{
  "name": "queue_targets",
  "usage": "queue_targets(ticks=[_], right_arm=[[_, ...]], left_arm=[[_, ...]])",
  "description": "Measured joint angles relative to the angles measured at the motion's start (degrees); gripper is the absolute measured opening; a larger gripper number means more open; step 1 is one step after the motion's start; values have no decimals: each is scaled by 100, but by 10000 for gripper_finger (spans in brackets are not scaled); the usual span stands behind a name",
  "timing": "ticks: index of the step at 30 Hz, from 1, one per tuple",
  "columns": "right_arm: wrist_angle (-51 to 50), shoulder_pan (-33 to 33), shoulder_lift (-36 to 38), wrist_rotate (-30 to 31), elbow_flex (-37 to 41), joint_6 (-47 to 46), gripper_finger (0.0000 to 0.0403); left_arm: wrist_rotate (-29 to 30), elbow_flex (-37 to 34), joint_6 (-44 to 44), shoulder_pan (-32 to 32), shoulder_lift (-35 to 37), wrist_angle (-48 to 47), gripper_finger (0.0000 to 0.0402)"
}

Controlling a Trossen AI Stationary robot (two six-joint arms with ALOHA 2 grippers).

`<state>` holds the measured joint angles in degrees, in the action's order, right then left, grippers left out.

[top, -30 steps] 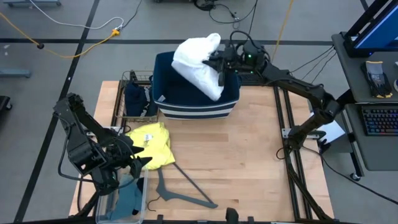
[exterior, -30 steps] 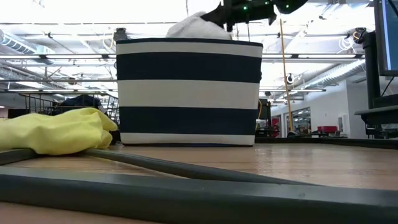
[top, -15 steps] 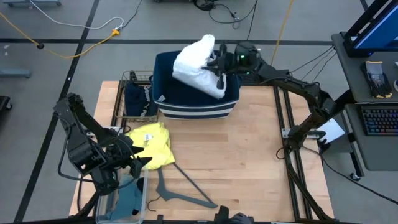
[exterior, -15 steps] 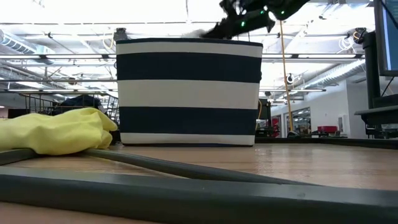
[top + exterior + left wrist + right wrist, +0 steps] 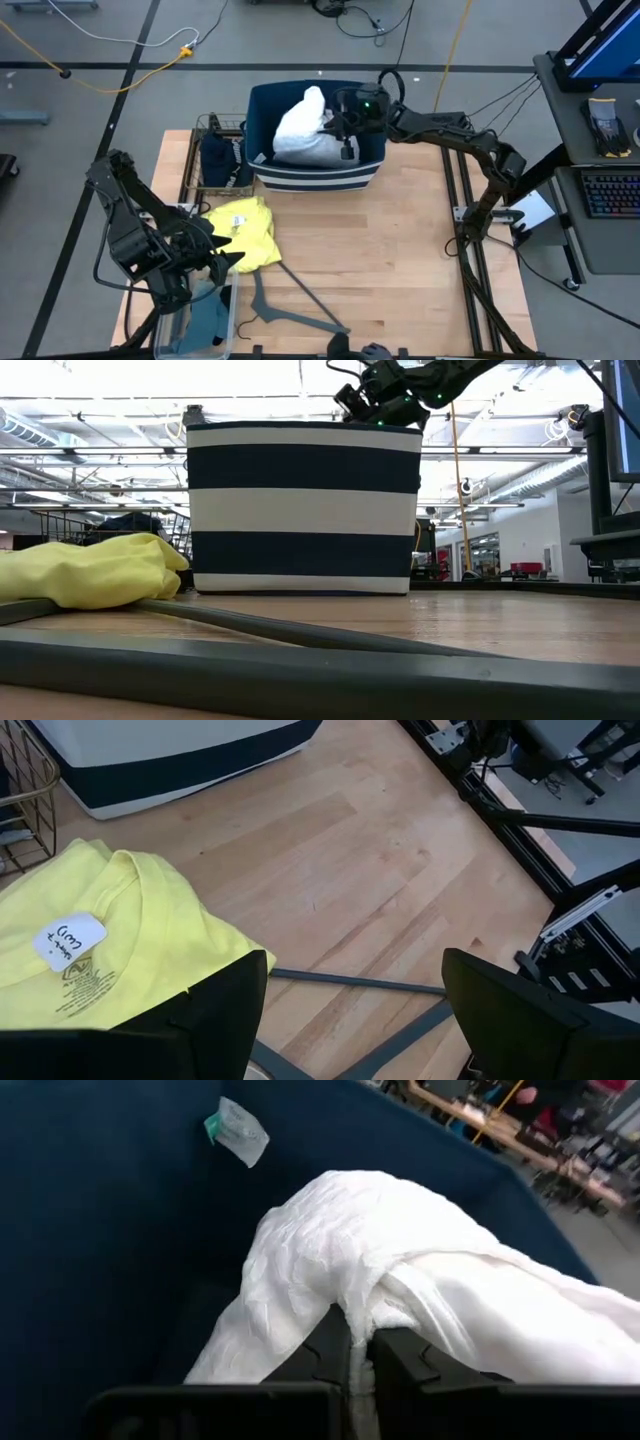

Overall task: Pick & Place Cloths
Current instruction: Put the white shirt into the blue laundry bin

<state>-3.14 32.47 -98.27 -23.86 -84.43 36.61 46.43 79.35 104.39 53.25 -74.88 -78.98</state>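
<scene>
A white cloth point(image 5: 298, 128) sits bunched inside the navy-and-white striped basket point(image 5: 372, 172), and my right gripper point(image 5: 345, 127) is shut on it within the basket's rim. In the low view the basket wall point(image 5: 303, 510) hides the cloth, and only the right gripper's point(image 5: 385, 402) wrist shows above it. A yellow cloth point(image 5: 245, 230) lies flat on the table near the left edge. My left gripper point(image 5: 224, 256) hovers open beside it, touching nothing. A dark cloth point(image 5: 218, 155) fills a wire basket. Teal rags point(image 5: 205, 320) lie in a clear bin. My right gripper pinches a raised fold of the white cloth point(image 5: 372, 1312) between its two fingers point(image 5: 330, 1342), coming from the table's right side and slanting down. Several layers are bunched at the fingers. The rest of the cloth point(image 5: 300, 1270) drapes slack down inside the basket point(image 5: 100, 1230).
A grey plastic hanger point(image 5: 262, 310) lies on the table near the near edge, beside the yellow cloth point(image 5: 90, 950), and crosses the low view's foreground point(image 5: 300, 630). The wire basket point(image 5: 203, 124) stands left of the striped basket. Bare wood point(image 5: 400, 250) spreads across the table's right half.
My right gripper has come down and toward the near-left, from above the striped basket's far rim into the basket, staying shut on the white cloth. The cloth, earlier lifted and spread high over the rim, now sits lower and bunched inside the basket.
</scene>
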Motion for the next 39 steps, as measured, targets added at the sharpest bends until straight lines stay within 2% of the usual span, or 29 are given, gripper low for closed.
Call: queue_targets(ticks=[12, 23, 31, 39], right_arm=[[-900, 4, -77, -23, -14, -608, 12], [-946, 17, -88, -17, -12, -1125, 13], [-955, 28, -88, 158, -38, -1985, 13], [-2056, -35, -180, 566, -661, -2333, 10]], left_arm=[[-1, 0, -35, 0, -2, -2, 306], [0, 0, -38, 0, -2, 37, 306], [0, 0, -108, 0, -2, 105, 306], [2, 0, -120, 0, -2, 103, 306]])
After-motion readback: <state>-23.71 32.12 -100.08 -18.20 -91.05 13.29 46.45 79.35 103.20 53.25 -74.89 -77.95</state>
